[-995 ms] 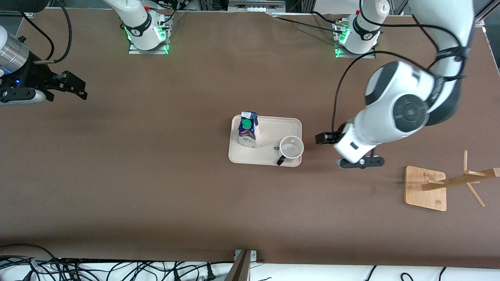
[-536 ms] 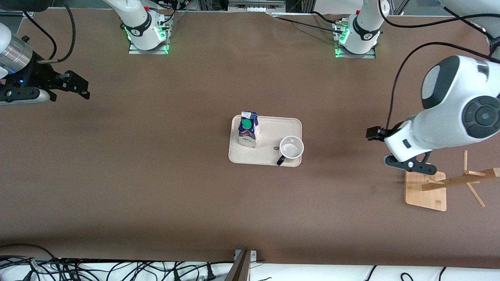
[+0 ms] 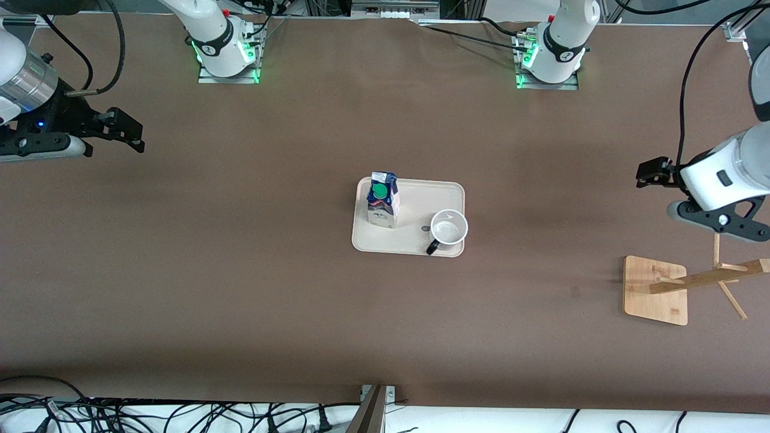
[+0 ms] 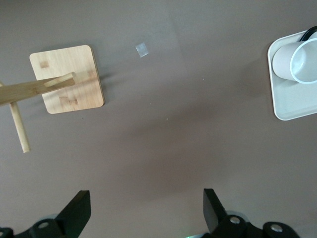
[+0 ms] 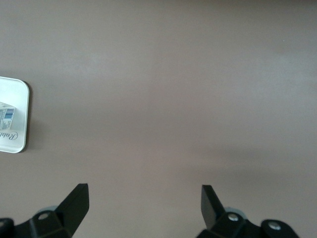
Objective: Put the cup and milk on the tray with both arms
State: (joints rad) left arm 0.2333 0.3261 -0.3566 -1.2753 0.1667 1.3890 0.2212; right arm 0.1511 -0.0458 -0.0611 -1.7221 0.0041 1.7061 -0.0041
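The left gripper (image 3: pixel 652 171) has its jaws spread wide with nothing between them, hanging over bare table toward the left arm's end from the tray (image 3: pixel 415 204), and the right gripper (image 3: pixel 123 129) is likewise wide open and empty over the table toward the right arm's end. On the tray the milk (image 3: pixel 382 201) stands upright at the edge toward the right arm, and the cup (image 3: pixel 448 230) stands upright in the corner nearest the front camera toward the left arm. Since a second ago the left gripper has pulled well away from the tray, while the right gripper has barely shifted.
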